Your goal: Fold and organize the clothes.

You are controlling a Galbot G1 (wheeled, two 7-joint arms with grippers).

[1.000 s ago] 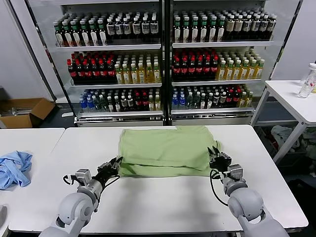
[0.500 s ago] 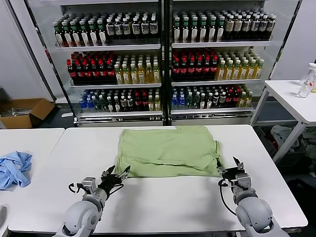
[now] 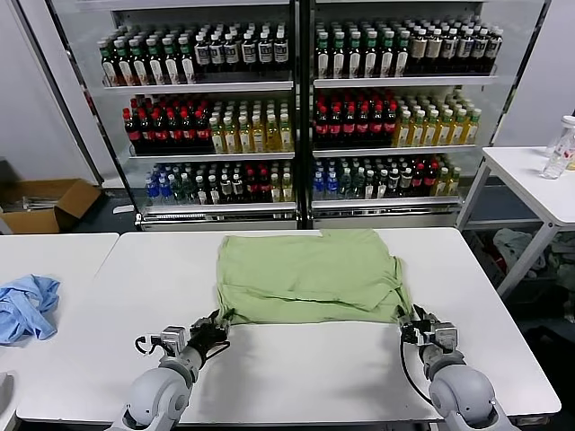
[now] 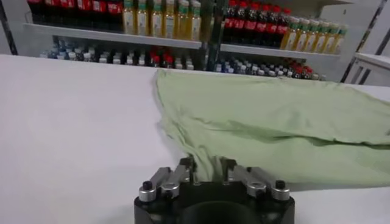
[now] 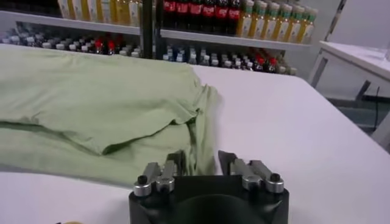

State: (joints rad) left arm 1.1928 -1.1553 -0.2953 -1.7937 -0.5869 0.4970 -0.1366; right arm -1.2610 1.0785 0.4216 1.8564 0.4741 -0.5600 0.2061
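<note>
Head view shows the light green T-shirt (image 3: pixel 307 277) lying partly folded at the centre of the white tabletop (image 3: pixel 296 368), with our left tool (image 3: pixel 208 331) at its near left corner and our right tool (image 3: pixel 419 325) at its near right corner. We judge the step in hand to be gripping the near hem for a fold away from us, so the next move calls for both tools to lift together and evenly. In the wrist views each tool's fingers stand slightly parted with the hem fabric between them; we cannot tell whether either has clamped it.
</note>
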